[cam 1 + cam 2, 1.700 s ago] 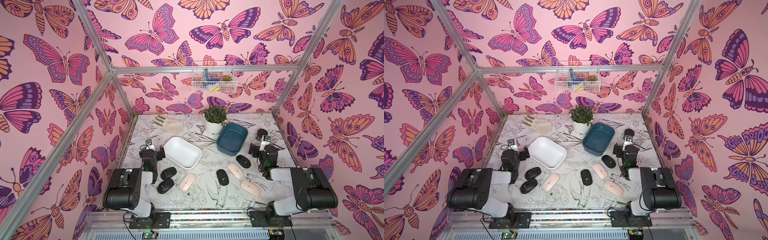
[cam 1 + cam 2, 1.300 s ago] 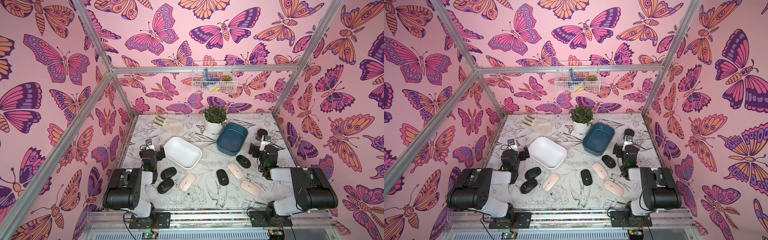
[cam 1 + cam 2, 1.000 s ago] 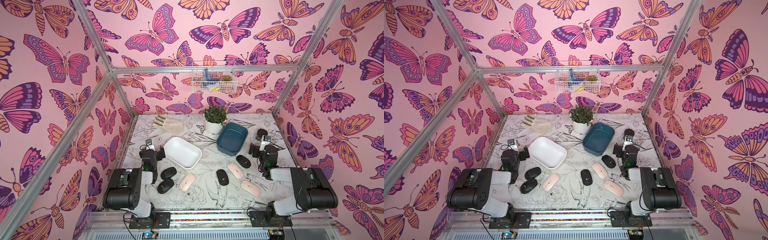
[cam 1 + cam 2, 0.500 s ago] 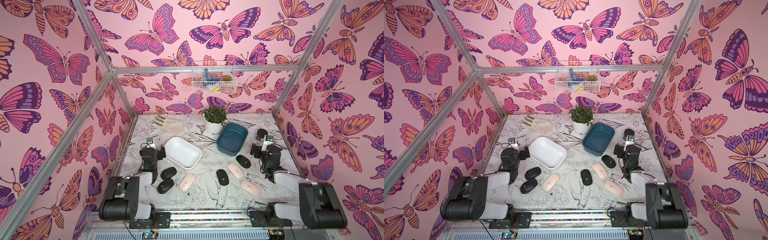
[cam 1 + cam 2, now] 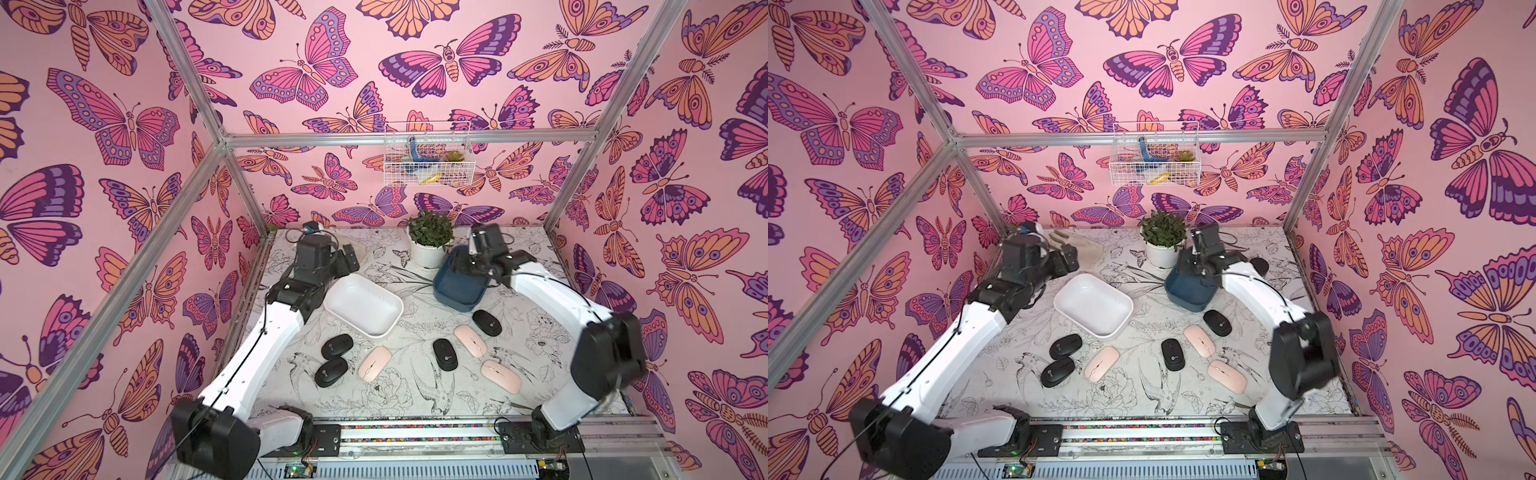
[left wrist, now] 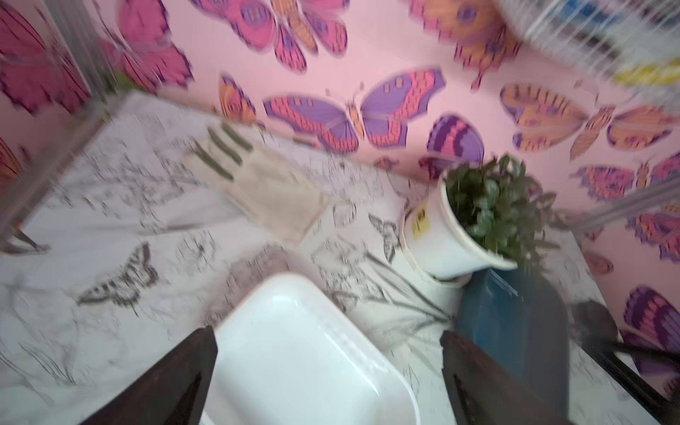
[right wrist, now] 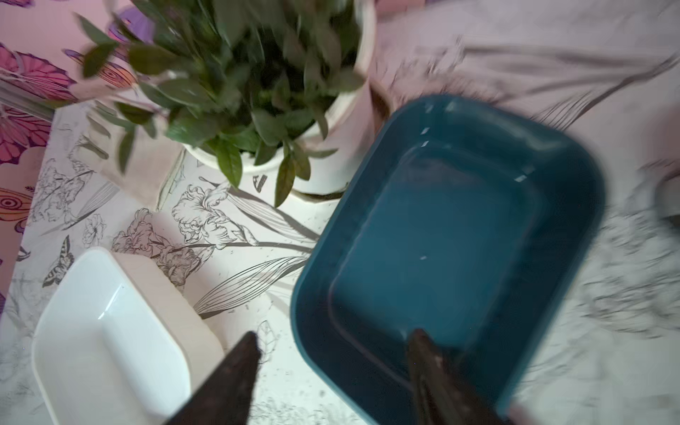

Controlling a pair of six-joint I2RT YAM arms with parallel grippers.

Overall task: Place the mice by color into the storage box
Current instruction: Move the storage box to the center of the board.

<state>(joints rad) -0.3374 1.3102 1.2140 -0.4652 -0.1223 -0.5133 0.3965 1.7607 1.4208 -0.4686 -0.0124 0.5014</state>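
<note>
1. Lifted the left arm [image 5: 266, 332] and the right arm [image 5: 552, 299] from low and folded by the front rail [image 5: 415, 432], then stretched both out toward the back.
2. Holding the left gripper [image 6: 325, 333] spread wide, high over the far end of the white box [image 5: 386, 330].
3. Starting to squeeze the right gripper [image 7: 334, 333]: half spread, both fingers still in the air above the blue box [image 7: 312, 349], not pinching yet.
4. Left on the table [image 5: 415, 399]: four black mice [image 5: 337, 346] [image 5: 331, 372] [image 5: 444, 354] [image 5: 486, 322] and three pink mice [image 5: 372, 363] [image 5: 470, 340] [image 5: 500, 376].
5. Looks like moving a box first. No sorting done yet.
</note>
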